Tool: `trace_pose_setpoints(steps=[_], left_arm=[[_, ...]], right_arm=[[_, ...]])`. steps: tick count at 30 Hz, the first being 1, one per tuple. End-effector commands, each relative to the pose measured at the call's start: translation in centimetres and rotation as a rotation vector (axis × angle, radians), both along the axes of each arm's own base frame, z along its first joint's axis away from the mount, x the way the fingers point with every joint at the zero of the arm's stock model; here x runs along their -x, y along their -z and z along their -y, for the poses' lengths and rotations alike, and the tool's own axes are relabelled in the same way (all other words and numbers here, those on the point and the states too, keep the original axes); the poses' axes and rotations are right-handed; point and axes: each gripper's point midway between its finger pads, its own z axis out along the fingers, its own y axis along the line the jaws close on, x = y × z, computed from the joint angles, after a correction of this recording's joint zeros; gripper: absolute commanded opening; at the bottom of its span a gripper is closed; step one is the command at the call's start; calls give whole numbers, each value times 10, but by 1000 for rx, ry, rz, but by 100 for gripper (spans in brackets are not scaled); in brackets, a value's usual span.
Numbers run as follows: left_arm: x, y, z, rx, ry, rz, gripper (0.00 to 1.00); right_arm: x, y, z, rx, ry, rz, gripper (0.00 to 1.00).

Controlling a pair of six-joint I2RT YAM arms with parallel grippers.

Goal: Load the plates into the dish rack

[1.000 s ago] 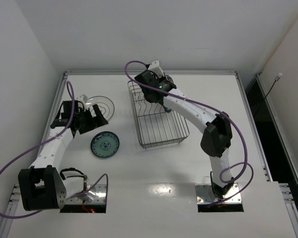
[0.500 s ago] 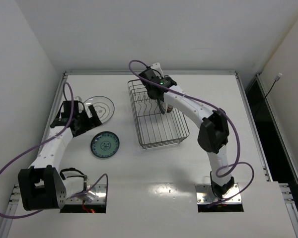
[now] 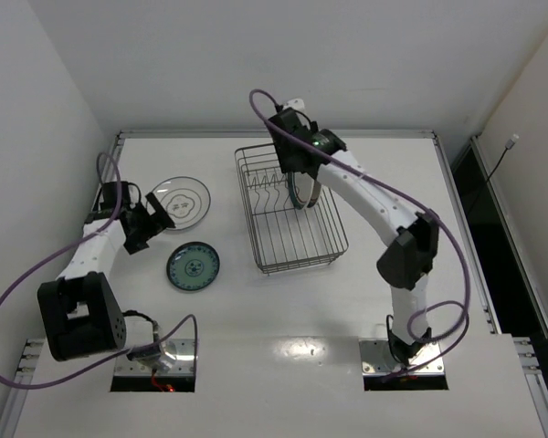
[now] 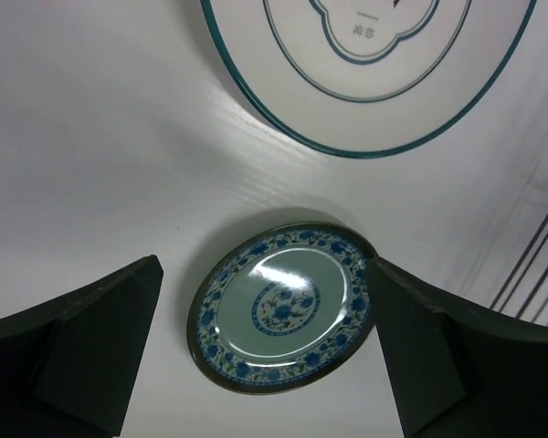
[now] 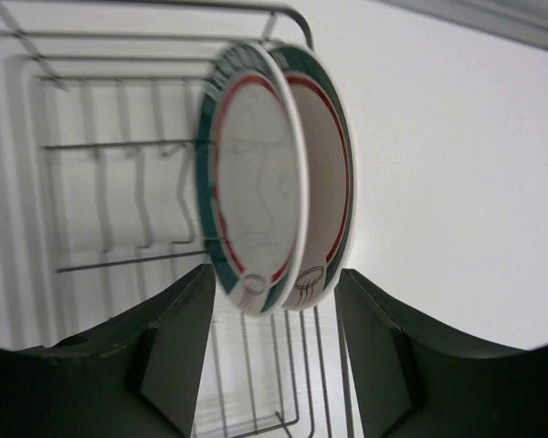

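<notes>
Two rimmed plates [image 5: 274,173] upright (side by side) in dish rack [image 3: 292,239], right gripper [image 5: 272,283] spread around them, left gripper [image 4: 263,265] spread wide near teal plate [image 4: 283,306] left of rack.

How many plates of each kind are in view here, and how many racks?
White plates with green and red rims, standing in the rack: 2
White plate with green rim, on the table: 1
Small teal-patterned plate, on the table: 1
Dish rack: 1
Total: 5
</notes>
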Motion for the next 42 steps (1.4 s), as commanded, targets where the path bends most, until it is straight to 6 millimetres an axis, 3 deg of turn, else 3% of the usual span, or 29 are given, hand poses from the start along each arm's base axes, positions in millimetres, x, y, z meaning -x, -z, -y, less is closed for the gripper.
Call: trace_pose_setpoints(steps=[1, 4, 5, 7, 9, 10, 11, 13, 14, 16, 19, 24, 28, 30, 31, 34, 38, 42], left_arm=[[-25, -17, 6, 164, -1, 106, 91], [-32, -10, -2, 192, -69, 126, 91], [-35, -7, -3, 198, -76, 124, 91], [-41, 2, -8, 217, -113, 122, 91], [-45, 11, -7, 260, -123, 121, 91], [-54, 10, -10, 280, -142, 159, 87], [-54, 21, -10, 293, -157, 146, 84], [-66, 21, -13, 309, -182, 187, 78], [-65, 27, -12, 319, -194, 181, 77], [-70, 39, -13, 338, -216, 166, 73], [-75, 52, -14, 349, -229, 148, 69], [-89, 58, -21, 341, -236, 147, 39], [-98, 52, -24, 326, -202, 151, 15], [-103, 40, -30, 290, -195, 177, 10], [-102, 36, -34, 283, -197, 176, 0], [-109, 7, -40, 255, -172, 232, 0], [-111, -42, -21, 310, -51, 337, 0], [-95, -89, 3, 380, 19, 467, 0]], right_arm=[[30, -89, -15, -231, -137, 116, 54], [54, -100, -23, -364, -219, 127, 55], [62, -89, -20, -365, -221, 95, 55], [77, -97, -18, -416, -245, 96, 55], [91, -82, -19, -445, -267, 49, 55], [99, -89, -17, -472, -275, 63, 55], [107, -77, -16, -482, -277, 27, 55], [117, -66, -10, -492, -269, 6, 55], [125, -75, -8, -531, -273, 24, 55], [136, -65, -2, -538, -268, 1, 55], [149, -68, 4, -565, -278, 7, 55], [166, -62, 14, -585, -271, -1, 55], [170, -56, 18, -580, -260, -21, 55], [171, -52, 16, -584, -266, -30, 55], [173, -51, 17, -583, -266, -31, 55], [174, -47, 13, -594, -282, -41, 55], [177, -54, -1, -631, -371, -41, 55], [172, -63, -17, -683, -463, -32, 55]])
